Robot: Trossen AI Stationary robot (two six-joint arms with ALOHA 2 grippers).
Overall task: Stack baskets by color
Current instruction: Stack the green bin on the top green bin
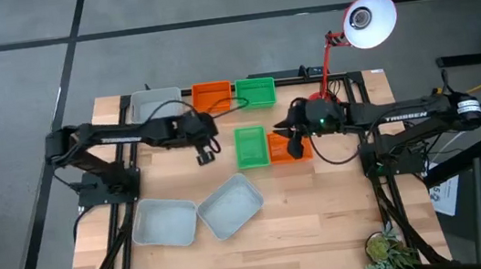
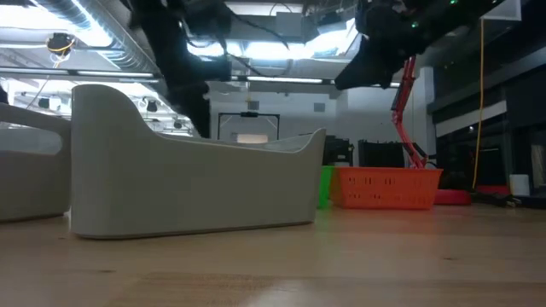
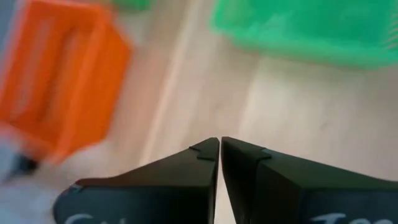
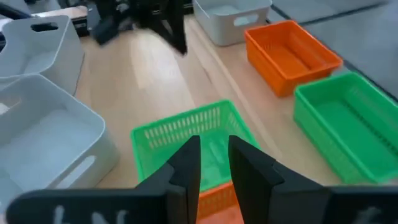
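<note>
My right arm [image 1: 404,117] reads "TROSSEN". Left fingers [image 3: 220,149] nearly together, empty, above surface [image 1: 323,207]; right fingers [image 4: 214,155] narrow, over orange basket [image 4: 186,134].

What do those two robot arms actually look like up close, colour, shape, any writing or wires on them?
Both are slim, jointed and matt black. The right arm carries white lettering along its forearm and a small green light near its wrist; a black cable loops beside it. The left arm has a black cable arching over it. Each ends in a gripper, left gripper and right gripper, with two flat, wedge-shaped black jaws, faint white lettering at their base.
</note>
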